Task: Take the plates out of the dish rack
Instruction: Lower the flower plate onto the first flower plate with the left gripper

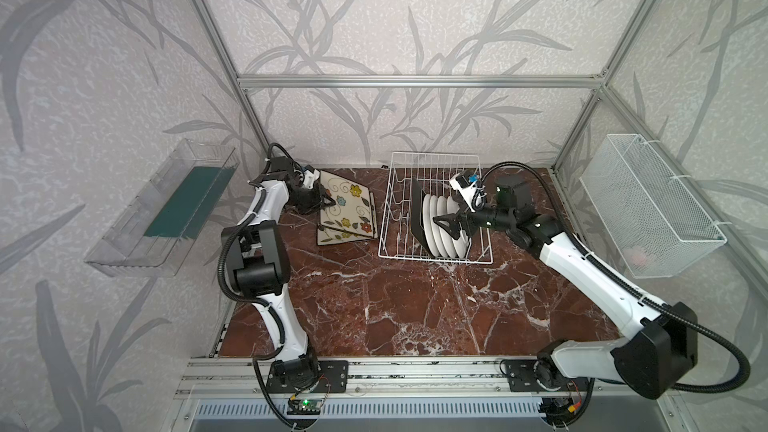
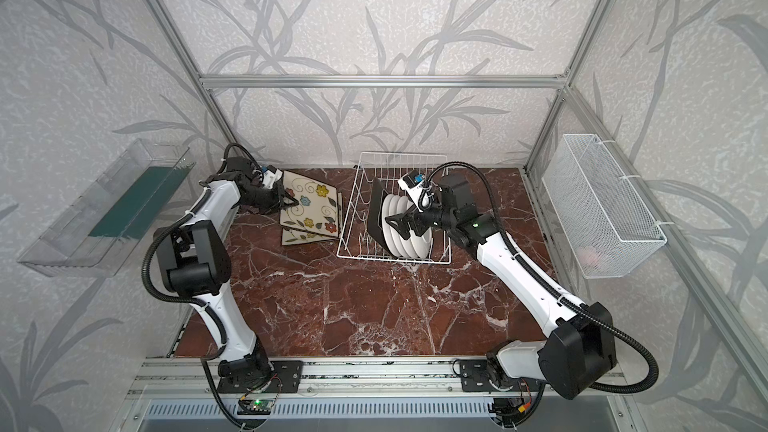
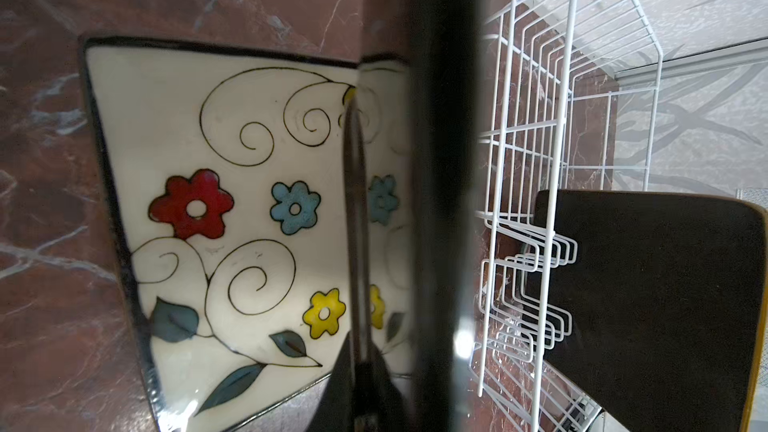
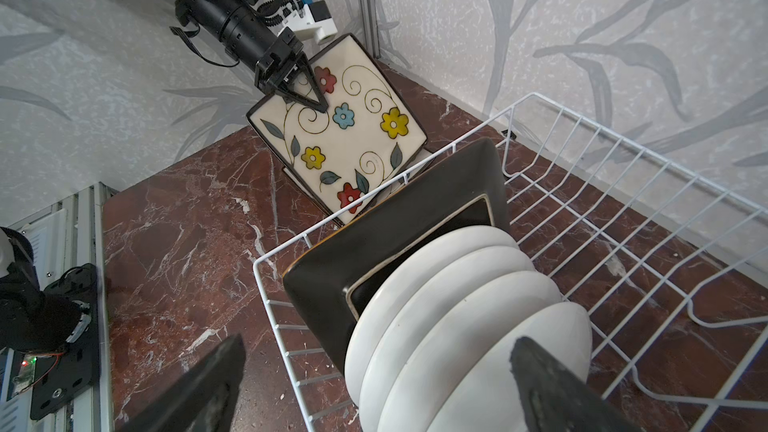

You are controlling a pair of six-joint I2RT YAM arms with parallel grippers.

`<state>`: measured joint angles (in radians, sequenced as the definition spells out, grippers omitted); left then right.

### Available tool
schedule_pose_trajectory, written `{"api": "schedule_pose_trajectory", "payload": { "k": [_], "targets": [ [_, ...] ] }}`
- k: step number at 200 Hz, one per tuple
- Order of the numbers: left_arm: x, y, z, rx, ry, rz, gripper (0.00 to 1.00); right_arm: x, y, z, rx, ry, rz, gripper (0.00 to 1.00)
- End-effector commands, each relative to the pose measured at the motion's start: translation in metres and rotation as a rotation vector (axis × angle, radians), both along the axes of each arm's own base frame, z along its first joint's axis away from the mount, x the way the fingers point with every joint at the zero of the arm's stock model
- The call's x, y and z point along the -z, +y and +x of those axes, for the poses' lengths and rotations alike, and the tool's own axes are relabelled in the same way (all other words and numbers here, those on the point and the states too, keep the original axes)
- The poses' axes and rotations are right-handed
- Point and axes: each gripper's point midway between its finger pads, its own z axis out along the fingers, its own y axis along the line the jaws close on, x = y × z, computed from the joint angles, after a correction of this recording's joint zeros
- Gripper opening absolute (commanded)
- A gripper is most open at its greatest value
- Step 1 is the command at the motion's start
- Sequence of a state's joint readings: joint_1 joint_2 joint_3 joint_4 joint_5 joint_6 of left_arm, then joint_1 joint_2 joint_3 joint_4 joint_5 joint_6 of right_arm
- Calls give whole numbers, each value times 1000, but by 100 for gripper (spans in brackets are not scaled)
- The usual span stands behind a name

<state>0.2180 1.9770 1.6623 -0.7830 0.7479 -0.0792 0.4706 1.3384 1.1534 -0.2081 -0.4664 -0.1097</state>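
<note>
left hand point(image 4: 318, 106) closed on edge of one square plate, holding it tilted over another on table point(image 1: 415, 305) | right hand point(image 1: 446, 224) spread wide above round white plates point(image 4: 457, 305) | these plus one black-backed square plate point(image 4: 395, 234) upright in dish rack point(image 1: 392, 201)

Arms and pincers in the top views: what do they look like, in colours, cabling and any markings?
The left arm and right arm have white link shells, bulky black joint housings and black corrugated cable conduit looping alongside. The left pincer and right pincer are black with tapered triangular fingers. A white camera block with a blue connector sits at each wrist. No lettering is legible.
</note>
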Motion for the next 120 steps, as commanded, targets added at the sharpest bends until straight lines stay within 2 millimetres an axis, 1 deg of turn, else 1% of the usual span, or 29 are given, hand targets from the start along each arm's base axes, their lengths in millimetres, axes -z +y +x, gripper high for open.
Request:
{"api": "schedule_pose_trajectory", "payload": {
  "k": [1,25,38,83,120],
  "targets": [
    [-38,-8,16,52,-135,-74,0,-7,0,0,3,-28,-9,99],
    [-28,-2,18,26,-102,-75,0,-6,0,0,1,-24,-11,99],
    [-23,0,16,30,-77,-68,0,-4,1,-1,-1,-19,-10,99],
    [-10,-1,14,45,-46,-97,0,-3,2,-2,-5,-18,-12,99],
    [2,6,15,23,-13,-98,0,-2,3,-2,-8,-14,-7,99]
  ]
}}
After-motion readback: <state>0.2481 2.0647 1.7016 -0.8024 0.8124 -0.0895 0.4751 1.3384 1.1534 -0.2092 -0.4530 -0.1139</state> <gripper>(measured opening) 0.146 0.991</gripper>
